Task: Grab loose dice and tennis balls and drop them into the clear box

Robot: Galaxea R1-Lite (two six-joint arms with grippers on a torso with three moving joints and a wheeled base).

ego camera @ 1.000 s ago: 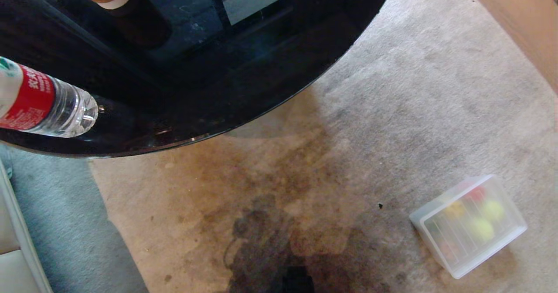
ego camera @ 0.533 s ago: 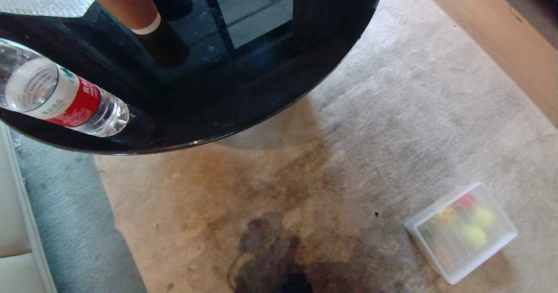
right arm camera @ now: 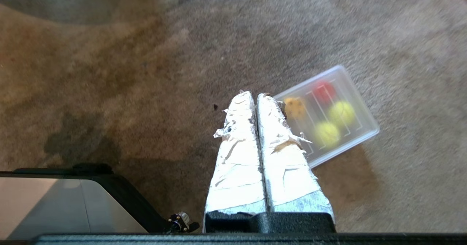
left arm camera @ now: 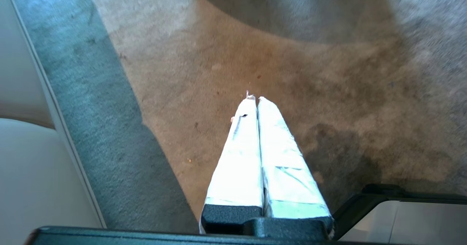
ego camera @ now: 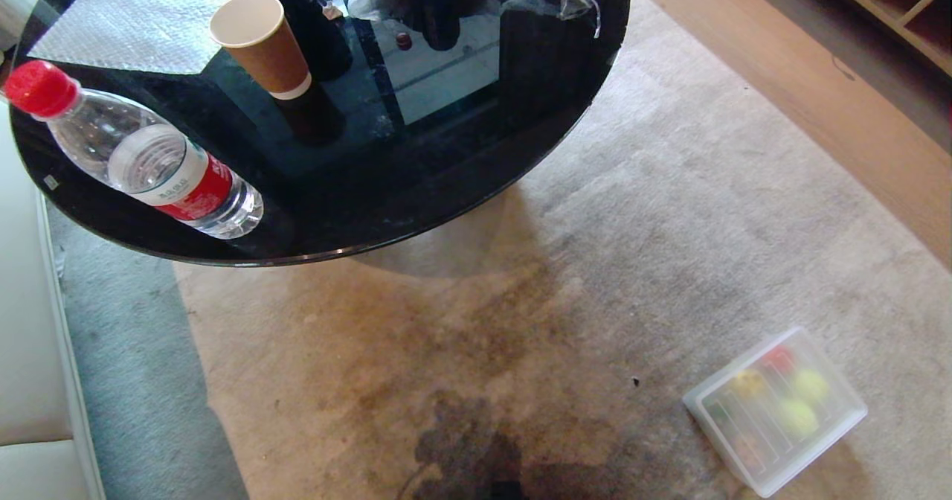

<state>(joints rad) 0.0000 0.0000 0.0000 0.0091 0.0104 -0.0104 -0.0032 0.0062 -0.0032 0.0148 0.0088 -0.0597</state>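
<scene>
The clear box (right arm camera: 328, 115) lies on the carpet (ego camera: 669, 210) just beside the right gripper (right arm camera: 255, 96), lidded, with dice and tennis balls inside. Both grippers are pressed together and empty, the left gripper (left arm camera: 254, 98) over bare carpet. Best to scan for strays before reaching. Since the earlier frame the view has tilted up, showing more table (ego camera: 416, 202)

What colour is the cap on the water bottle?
Red; the cap on the bottle shows best in the head view.

Dice (ego camera: 747, 383) blur behind the ribbed lid (ego camera: 773, 411) (pips unreadable).
</scene>
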